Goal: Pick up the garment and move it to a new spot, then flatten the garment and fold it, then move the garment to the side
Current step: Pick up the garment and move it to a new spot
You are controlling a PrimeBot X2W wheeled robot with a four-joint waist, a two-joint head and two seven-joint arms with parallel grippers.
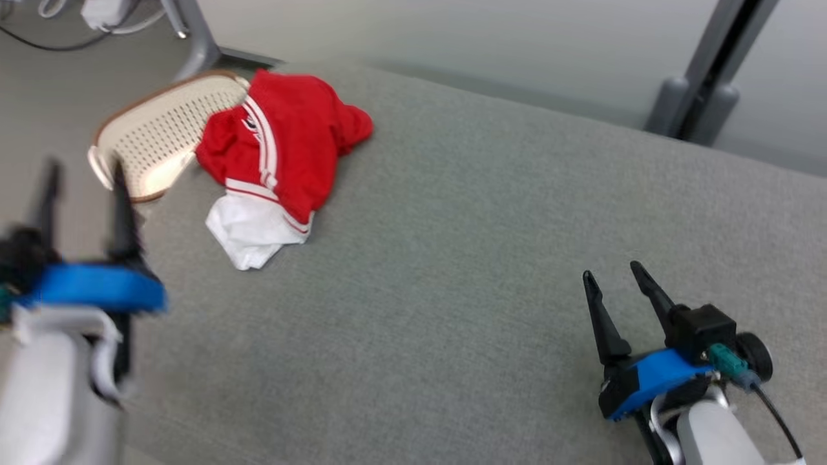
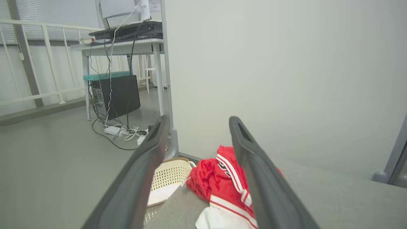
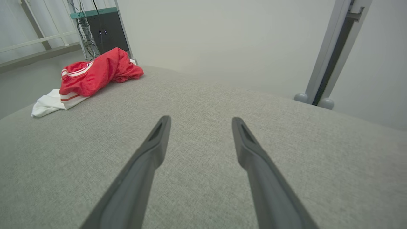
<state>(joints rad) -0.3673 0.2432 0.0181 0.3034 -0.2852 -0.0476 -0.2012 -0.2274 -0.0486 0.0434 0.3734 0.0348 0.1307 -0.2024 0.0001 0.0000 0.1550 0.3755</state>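
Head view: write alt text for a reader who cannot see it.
A crumpled red and white garment lies at the far left of a grey padded surface, next to a cream perforated basket. The left end effector, blurred, is at lower left and the right end effector at lower right, both open and empty.
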